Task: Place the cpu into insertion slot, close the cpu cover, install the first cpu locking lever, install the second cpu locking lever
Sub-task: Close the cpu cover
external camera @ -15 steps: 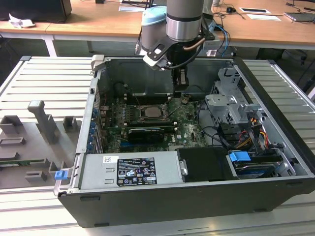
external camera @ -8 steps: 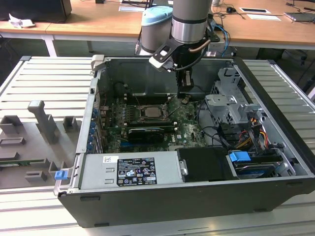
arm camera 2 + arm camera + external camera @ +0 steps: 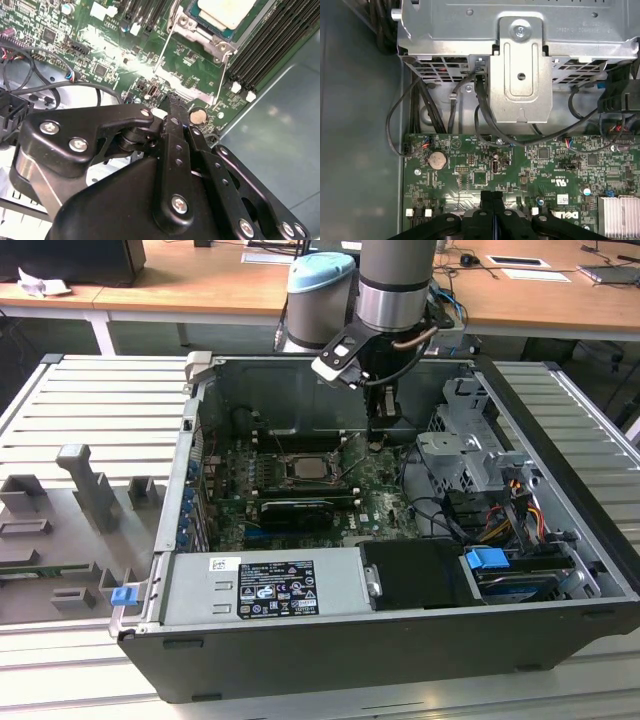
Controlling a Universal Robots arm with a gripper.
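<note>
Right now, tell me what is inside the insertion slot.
The cpu lies in the insertion slot, with its pale metal top facing up. The chip covers the slot's floor, so whatever lies under it cannot be seen.

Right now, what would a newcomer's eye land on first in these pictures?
First, the open computer case on the ribbed table, with the arm reaching down into it. Its pincer is shut and hangs just above the green board, to the exterior view's right of the pale-topped cpu. In the first wrist view, a shiny round coin cell lies on the board near the fingertips.
</note>
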